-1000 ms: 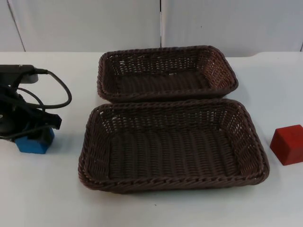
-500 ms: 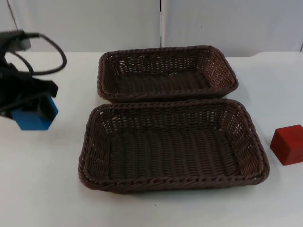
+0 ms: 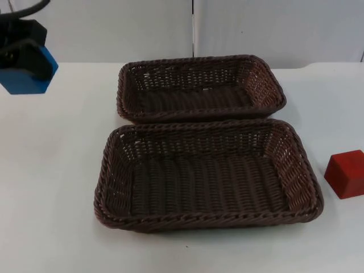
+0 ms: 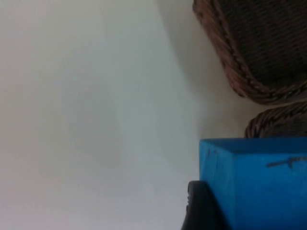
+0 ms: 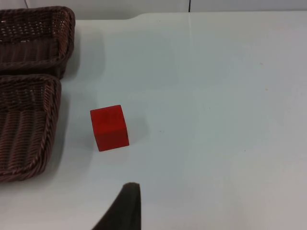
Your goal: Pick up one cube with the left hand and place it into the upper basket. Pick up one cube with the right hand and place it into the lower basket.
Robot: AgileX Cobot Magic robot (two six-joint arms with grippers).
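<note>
My left gripper is shut on a blue cube and holds it raised at the far left, level with the upper basket and well to its left. In the left wrist view the blue cube sits against a black fingertip, with two wicker rims beyond it. The lower basket lies in front of the upper one; both hold nothing. A red cube rests on the table right of the lower basket. My right gripper waits above the table, short of the red cube.
The white table ends at the grey partition wall behind the baskets. In the right wrist view the upper basket and lower basket lie beside the red cube, with bare table on its other side.
My left gripper has lifted the blue cube off the table and carried it up and back, toward the far left corner. The baskets and the red cube have not moved.
</note>
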